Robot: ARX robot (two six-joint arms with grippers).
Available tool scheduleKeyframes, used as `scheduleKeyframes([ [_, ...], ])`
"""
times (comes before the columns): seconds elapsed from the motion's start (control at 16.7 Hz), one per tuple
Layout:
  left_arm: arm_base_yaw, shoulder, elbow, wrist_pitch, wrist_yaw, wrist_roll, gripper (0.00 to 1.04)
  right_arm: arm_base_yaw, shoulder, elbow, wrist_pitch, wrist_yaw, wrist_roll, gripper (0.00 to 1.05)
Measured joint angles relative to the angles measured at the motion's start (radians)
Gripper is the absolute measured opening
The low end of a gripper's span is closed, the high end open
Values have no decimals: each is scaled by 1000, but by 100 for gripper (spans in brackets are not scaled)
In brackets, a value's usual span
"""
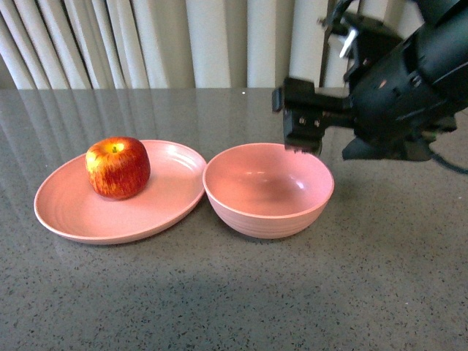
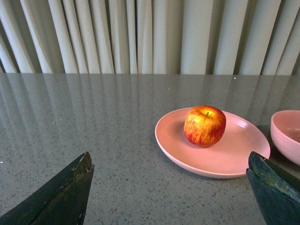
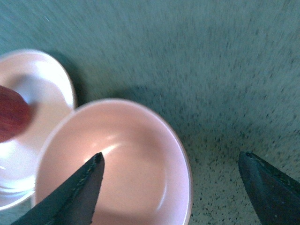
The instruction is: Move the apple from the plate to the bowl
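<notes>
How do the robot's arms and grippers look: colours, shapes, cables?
The right arm is bulky, glossy black, with a black cable beside it. The right gripper is black and boxy. The left gripper shows only dark, wedge-shaped jaws with scuffed edges.

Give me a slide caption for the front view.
Right claw hovers open over the far rim of the empty bowl; the apple sits on the plate alongside.
</notes>
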Motion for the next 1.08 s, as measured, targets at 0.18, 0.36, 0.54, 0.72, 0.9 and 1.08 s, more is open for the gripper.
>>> scheduleKeyframes([
  [0.18,0,0,0,0,0,0,98,-27,-264,-156,175,56,-21,97],
  [0.36,0,0,0,0,0,0,98,-39,-628,-387,279,102,-84,98],
  [0.54,0,0,0,0,0,0,98,-59,-1040,-637,241,222,-101,98],
  [0.72,0,0,0,0,0,0,98,-94,-1431,-950,275,348,-234,63],
  [0.9,0,0,0,0,-1,0,98,-373,-1500,-1060,304,100,-273,22],
  [1.08,0,0,0,0,0,0,98,-365,-1548,-1091,303,75,-286,2],
])
